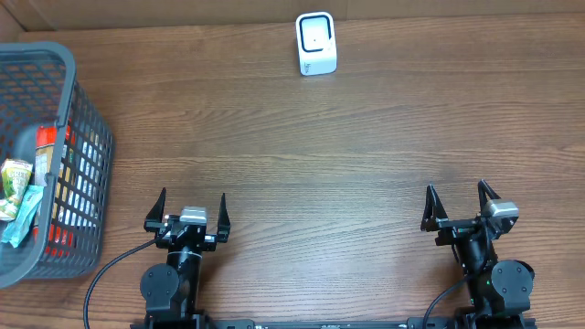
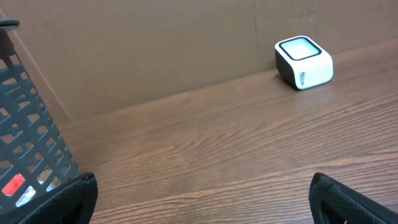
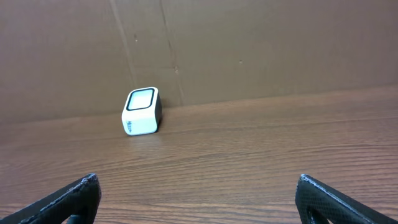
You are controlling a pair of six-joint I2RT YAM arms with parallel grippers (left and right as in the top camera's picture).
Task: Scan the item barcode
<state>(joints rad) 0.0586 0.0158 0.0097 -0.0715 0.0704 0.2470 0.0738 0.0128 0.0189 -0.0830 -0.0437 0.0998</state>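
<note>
Black and two-fingered, the left gripper sits at the near edge of the brown wood-grain desk with its jaws released and spread wide, nothing between them. Its wrist view shows only bare wood in the gap between the two dark fingers. The right gripper, of the same build, sits at the near edge on the other side, well apart from the left one. It is equally released and empty, its fingers framing bare desk. A black cable curves away from the base of the left arm.

Out to the left of the left gripper stands a dark grey plastic mesh basket at the desk's left edge. It holds the goods: a green-and-white packet, a teal packet just below it, and a red-labelled pack against the mesh wall. No barcode can be made out on any of them, and neither gripper touches them.

Far across the desk, near its back edge and roughly between the two arms, stands a white, rounded box-shaped scanner with a dark-rimmed window on its top face. It rests just in front of a brown cardboard wall that closes off the rear.
</note>
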